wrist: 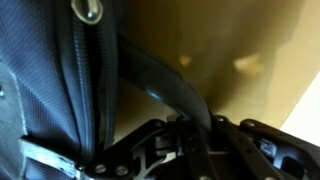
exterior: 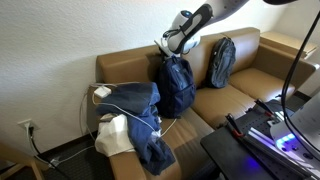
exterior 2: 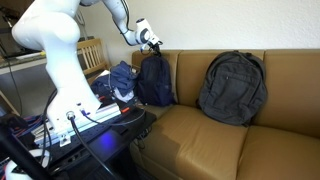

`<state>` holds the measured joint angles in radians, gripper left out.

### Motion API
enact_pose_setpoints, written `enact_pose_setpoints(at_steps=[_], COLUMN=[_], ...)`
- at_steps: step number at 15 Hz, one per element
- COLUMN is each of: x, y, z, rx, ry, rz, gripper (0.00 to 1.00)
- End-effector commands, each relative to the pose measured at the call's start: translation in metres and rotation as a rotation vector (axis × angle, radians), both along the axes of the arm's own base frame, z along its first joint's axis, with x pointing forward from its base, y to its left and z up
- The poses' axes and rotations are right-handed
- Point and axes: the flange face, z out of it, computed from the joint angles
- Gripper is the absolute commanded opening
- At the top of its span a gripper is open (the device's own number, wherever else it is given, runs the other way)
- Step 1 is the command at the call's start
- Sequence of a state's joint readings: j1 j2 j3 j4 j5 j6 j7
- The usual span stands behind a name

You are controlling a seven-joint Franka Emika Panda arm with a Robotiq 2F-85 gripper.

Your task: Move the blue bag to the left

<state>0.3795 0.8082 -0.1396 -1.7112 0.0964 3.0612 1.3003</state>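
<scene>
The blue bag, a dark navy backpack, stands upright on the brown sofa in both exterior views (exterior: 176,90) (exterior 2: 153,82). My gripper (exterior: 170,47) (exterior 2: 153,44) is right at the bag's top. In the wrist view the bag's zippered fabric (wrist: 50,70) fills the left side. Its dark loop handle (wrist: 160,85) runs down between my gripper's fingers (wrist: 195,125), which are shut on it. The bag's base rests on the seat cushion.
A smaller grey-blue backpack (exterior: 221,60) (exterior 2: 233,88) leans on the sofa back. Rumpled blue denim clothing with a white cable (exterior: 135,110) (exterior 2: 122,80) lies on the other side of the blue bag, over the sofa end. The robot base and a black table (exterior 2: 60,120) stand in front.
</scene>
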Motion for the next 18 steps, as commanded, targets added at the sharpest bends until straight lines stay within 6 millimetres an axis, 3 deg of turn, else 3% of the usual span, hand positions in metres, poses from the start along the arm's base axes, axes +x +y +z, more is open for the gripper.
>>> enact_pose_setpoints(at_steps=[1, 3, 4, 5, 7, 11, 13, 14, 15, 18], x=[0.008, 0.004, 0.002, 0.002, 0.005, 0.019, 0.011, -0.007, -0.011, -0.018], y=[0.013, 0.019, 0.021, 0.023, 0.025, 0.017, 0.021, 0.019, 0.018, 0.019], z=[-0.005, -0.010, -0.011, -0.011, -0.013, -0.049, 0.024, 0.062, 0.075, 0.149], rx=[-0.081, -0.130, -0.148, -0.167, -0.212, -0.311, -0.296, -0.307, -0.320, -0.301], ry=[-0.146, -0.184, -0.208, -0.231, -0.270, 0.049, 0.142, 0.200, 0.257, 0.358], rz=[0.068, 0.095, 0.103, 0.112, 0.108, 0.065, 0.068, 0.055, 0.058, 0.088], gripper=[0.04, 0.09, 0.37, 0.35, 0.41, 0.68, 0.83, 0.91, 0.99, 1.00])
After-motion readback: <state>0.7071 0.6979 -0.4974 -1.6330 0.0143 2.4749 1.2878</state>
